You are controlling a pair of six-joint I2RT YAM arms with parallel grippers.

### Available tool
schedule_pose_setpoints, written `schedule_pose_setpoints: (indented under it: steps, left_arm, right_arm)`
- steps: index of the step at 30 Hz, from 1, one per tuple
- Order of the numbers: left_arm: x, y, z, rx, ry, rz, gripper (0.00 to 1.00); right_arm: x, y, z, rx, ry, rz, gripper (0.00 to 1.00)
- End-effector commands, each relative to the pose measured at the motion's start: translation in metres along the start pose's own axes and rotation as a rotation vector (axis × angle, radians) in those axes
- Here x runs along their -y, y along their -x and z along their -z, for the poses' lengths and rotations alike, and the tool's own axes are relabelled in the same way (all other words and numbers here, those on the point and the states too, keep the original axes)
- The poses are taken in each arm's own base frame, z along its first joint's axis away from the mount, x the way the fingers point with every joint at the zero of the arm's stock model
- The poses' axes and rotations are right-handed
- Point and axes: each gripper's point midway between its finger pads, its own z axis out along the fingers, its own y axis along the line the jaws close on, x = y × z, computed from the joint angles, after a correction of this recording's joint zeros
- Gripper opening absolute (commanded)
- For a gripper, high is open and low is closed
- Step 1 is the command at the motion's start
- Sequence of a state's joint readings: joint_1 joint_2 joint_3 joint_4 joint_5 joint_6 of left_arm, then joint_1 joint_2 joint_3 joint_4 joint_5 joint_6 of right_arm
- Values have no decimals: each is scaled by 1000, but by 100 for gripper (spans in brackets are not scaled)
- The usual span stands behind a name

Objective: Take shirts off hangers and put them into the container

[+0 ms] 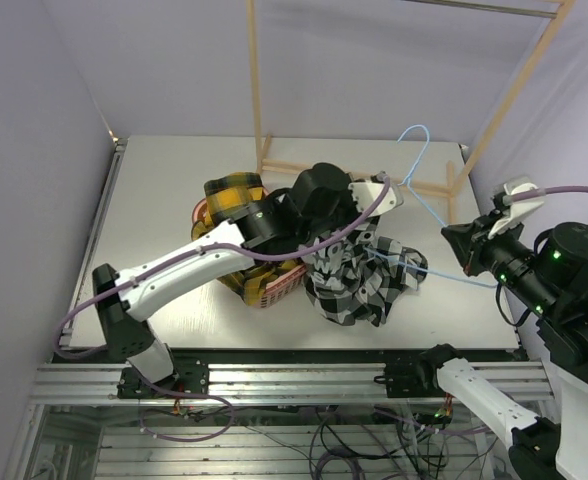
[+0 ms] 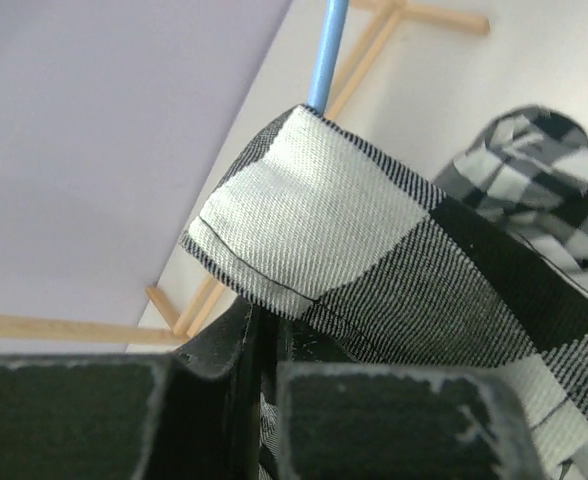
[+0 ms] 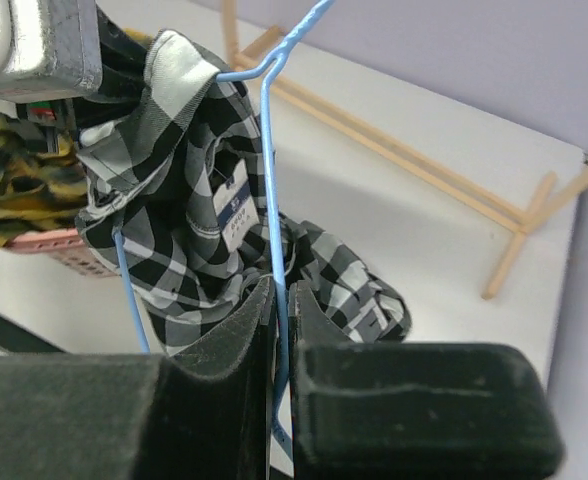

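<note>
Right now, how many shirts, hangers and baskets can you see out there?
Shirts: 2 (black-and-white shirt, yellow plaid shirt)
Hangers: 1 (blue wire hanger)
Baskets: 1 (pink basket)
Total: 4

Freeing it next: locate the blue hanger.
Top view, right of centre: blue hanger, inside the black-and-white shirt, its wire pinched by the right gripper.

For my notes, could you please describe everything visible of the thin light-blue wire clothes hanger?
The thin light-blue wire hanger looks like coated metal: a curved hook, a neck and sloping arms. It is tilted, its hook seemingly free of the pale wooden rack. The right gripper is shut on one wire run. The black-and-white checked shirt hangs bunched on it, wire passing inside the cloth; the left gripper pinches that shirt near the wire.
</note>
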State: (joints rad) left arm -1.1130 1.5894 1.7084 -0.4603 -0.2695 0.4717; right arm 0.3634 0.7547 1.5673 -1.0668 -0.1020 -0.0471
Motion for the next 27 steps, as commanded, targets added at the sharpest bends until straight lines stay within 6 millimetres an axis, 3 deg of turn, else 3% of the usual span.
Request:
schedule_pose_setpoints:
  steps: [1, 3, 4, 5, 6, 10, 15, 22, 27]
  left_arm:
    - [-28, 96, -4, 328, 99, 149, 15]
    - [-33, 101, -10, 344, 133, 174, 44]
    - [-35, 102, -12, 346, 149, 187, 53]
    - [-38, 102, -11, 346, 163, 207, 73]
    - [-41, 103, -9, 348, 173, 223, 79]
    - [-51, 99, 19, 386, 207, 276, 80]
    - [-56, 73, 55, 365, 238, 294, 78]
    - [-58, -5, 104, 231, 341, 333, 72]
    - [-59, -63, 141, 166, 446, 367, 64]
  right_arm:
    - [20, 12, 4, 36, -134, -83, 0]
    - [32, 14, 7, 36, -202, -99, 0]
    - [38, 15, 9, 37, -239, -107, 0]
    - [43, 16, 9, 34, -269, -111, 0]
    - [48, 16, 10, 33, -300, -111, 0]
    - [67, 16, 13, 15, -405, -100, 0]
    - [68, 22, 13, 1, -409, -83, 0]
    - [71, 26, 9, -13, -421, -95, 0]
    - [82, 29, -13, -16, -474, -80, 0]
